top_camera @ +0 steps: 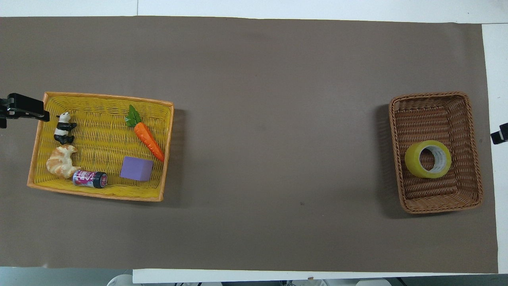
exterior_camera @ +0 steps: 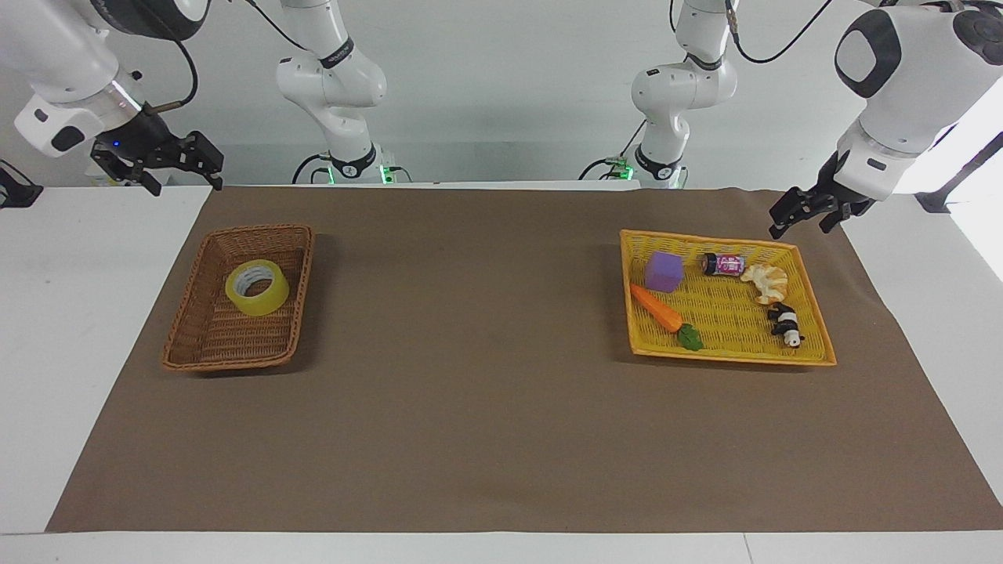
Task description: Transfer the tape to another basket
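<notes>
The tape, a yellow roll with a white core, lies flat in the dark-brown wicker basket toward the right arm's end of the table. It also shows in the overhead view, in the basket. My right gripper is open and empty, raised over the table's edge beside the mat's corner, apart from the basket. Only its tip shows from overhead. My left gripper is open and empty, hanging by the corner of the yellow basket. It shows from overhead too.
The yellow basket holds a purple cube, a carrot, a croissant, a panda figure and a small can. A brown mat covers the table between the baskets.
</notes>
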### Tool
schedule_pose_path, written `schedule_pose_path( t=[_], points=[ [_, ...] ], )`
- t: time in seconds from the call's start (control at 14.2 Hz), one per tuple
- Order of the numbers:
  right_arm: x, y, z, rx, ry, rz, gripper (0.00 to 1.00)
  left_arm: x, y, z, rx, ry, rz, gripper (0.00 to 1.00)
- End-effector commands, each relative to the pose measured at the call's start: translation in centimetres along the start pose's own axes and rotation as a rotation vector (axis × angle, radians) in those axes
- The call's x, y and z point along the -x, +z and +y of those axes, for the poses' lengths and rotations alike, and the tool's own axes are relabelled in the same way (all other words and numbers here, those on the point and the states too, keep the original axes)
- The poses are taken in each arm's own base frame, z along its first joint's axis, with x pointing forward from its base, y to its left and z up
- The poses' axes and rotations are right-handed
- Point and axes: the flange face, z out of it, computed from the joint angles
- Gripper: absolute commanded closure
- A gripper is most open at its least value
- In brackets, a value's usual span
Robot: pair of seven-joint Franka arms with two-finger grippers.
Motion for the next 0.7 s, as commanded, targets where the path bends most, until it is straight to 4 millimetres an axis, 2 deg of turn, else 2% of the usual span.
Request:
schedule_pose_path(
  t=[0.0,0.63],
  points=[
    [-0.06,-0.40,-0.94,0.027,0.032,-0.017,0.00,0.90,-0.12,-0.27,-0.017,0.006,-0.004,0.00],
    [-0.12,-1.29,-1.50,0.016,0.111,0.021,0.00,0.90,-0.12,-0.27,-0.017,0.006,-0.004,0.00]
  ],
)
